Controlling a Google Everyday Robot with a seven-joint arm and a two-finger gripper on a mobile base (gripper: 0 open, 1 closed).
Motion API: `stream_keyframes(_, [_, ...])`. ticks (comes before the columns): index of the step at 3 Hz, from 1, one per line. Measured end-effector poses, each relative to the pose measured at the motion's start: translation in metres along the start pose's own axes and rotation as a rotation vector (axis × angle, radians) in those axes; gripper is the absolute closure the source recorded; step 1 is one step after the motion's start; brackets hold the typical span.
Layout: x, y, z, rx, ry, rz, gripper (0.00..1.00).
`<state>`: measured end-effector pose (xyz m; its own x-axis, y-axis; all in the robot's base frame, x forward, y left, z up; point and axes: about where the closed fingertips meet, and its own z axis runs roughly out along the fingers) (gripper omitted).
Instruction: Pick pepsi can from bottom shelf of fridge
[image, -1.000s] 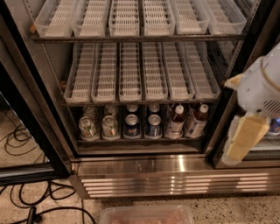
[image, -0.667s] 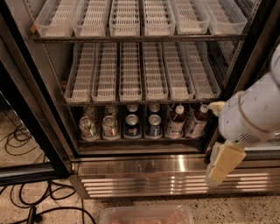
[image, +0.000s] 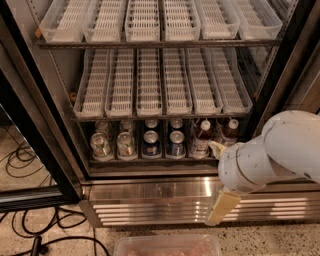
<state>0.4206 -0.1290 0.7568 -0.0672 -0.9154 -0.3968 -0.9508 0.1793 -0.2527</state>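
Observation:
The fridge (image: 45, 125) stands open in the camera view. Its bottom shelf (image: 150, 161) holds a row of drinks. Two dark-blue pepsi cans (image: 151, 143) stand side by side in the middle, with more behind them. My gripper (image: 221, 206) hangs on the white arm (image: 270, 157) at the lower right. It is in front of the ribbed steel base panel (image: 150, 205), below and right of the pepsi cans and apart from them. It holds nothing that I can see.
Two green-and-silver cans (image: 112, 145) stand left of the pepsi cans and white-capped bottles (image: 201, 137) to the right. White slotted trays (image: 160, 80) fill the upper shelves. Black cables (image: 30, 235) lie on the floor at left. A clear bin (image: 167, 246) sits at the bottom edge.
My arm and gripper have moved left and down from the right edge, now in front of the base panel. The cans and bottles have not moved.

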Motion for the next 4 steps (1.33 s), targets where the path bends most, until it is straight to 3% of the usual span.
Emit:
stream_keyframes(2, [0.007, -0.003, 0.016, 0.026, -0.003, 0.031, 0.00])
stream_keyframes(4, [0.037, -0.015, 0.092, 0.139, -0.097, 0.166, 0.00])
